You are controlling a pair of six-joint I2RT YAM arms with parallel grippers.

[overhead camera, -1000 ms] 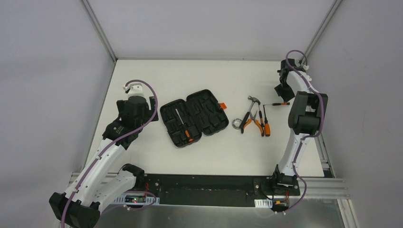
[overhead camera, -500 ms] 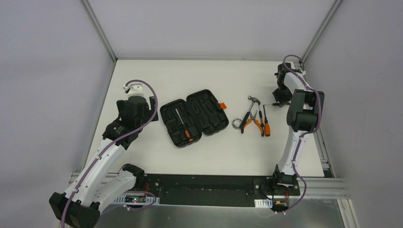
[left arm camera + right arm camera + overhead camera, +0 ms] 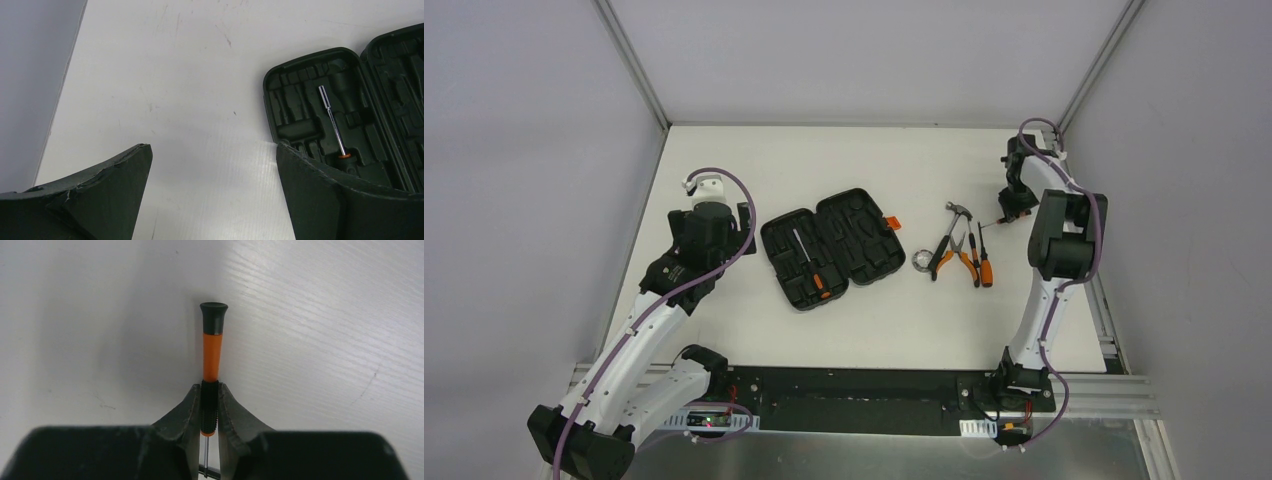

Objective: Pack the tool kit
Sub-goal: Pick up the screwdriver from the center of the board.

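The black tool case (image 3: 829, 247) lies open mid-table with one orange-handled screwdriver (image 3: 822, 285) in its slots. To its right lie a hammer (image 3: 957, 213), pliers (image 3: 949, 255) and two screwdrivers (image 3: 982, 262). My right gripper (image 3: 210, 390) is down at the table's far right, shut on the black knurled part of a small orange-and-black screwdriver (image 3: 211, 345), whose handle points away from the wrist. The left gripper (image 3: 212, 150) hangs open and empty over bare table just left of the case (image 3: 350, 115).
A small silvery round thing (image 3: 921, 262) lies beside the pliers. The white table (image 3: 854, 160) is walled by grey panels on the left, back and right. The right arm (image 3: 1064, 240) stands close to the right wall.
My right gripper has come down onto the small screwdriver at the far right and closed on its handle. The left arm has not moved.
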